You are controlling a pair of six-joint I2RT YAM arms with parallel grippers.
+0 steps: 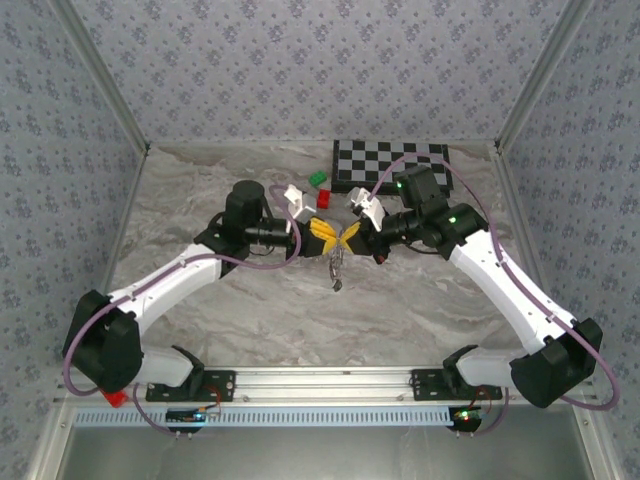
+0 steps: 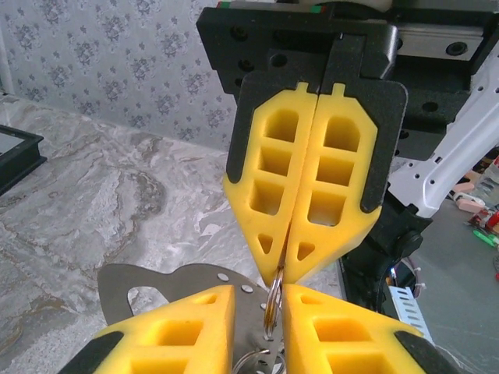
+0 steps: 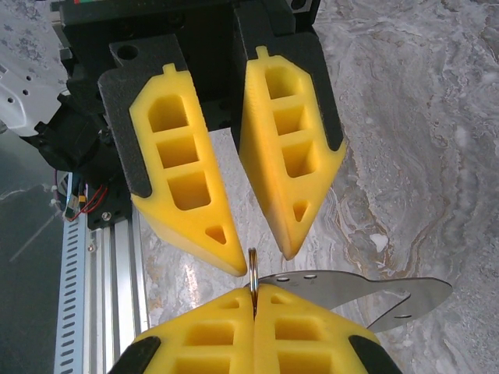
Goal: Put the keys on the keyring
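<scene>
Over the middle of the table my two grippers meet tip to tip. The right gripper is shut on the keyring, a thin silvery wire ring that stands edge-on out of its yellow pads. The left gripper faces it with its jaws apart, and the keyring stands in that gap without touching either pad. A flat silvery metal piece with small holes lies beside the ring. From above, a small dark bunch hangs under the left gripper and the right gripper. It is too small to tell whether these are the keys.
A black-and-white checkerboard lies at the back of the marble table. A green block and a red block sit just behind the grippers. The mounting rail runs along the near edge, and patterned walls close the sides.
</scene>
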